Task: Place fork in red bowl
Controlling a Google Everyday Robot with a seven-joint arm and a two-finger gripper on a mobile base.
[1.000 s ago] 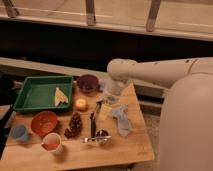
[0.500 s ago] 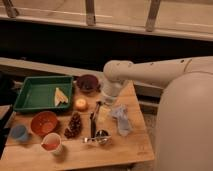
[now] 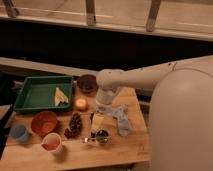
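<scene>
Not much to make out down here
My gripper (image 3: pixel 101 109) hangs over the middle of the table (image 3: pixel 135 150), mostly tucked under my own arm (image 3: pixel 145 75); the fork (image 3: pixel 89 140) is just a tiny silver smear beside the metal cup (image 3: pixel 103 135), tines unreadable.

1. The red bowl (image 3: pixel 44 122) is plain orange-red; the tray (image 3: pixel 37 92) at its 12 o'clock is green.
2. The fork (image 3: pixel 89 140) is silver.
3. The gripper (image 3: pixel 102 103), at 5 o'clock of the maroon bowl (image 3: pixel 87 82), is off-white.
4. The cloth (image 3: pixel 121 118) is grey-blue.

Green tray (image 3: pixel 37 95) back-left; maroon bowl (image 3: pixel 87 83) beside it; pinecone (image 3: pixel 75 125), grey cloth (image 3: pixel 121 118) mid-table.
</scene>
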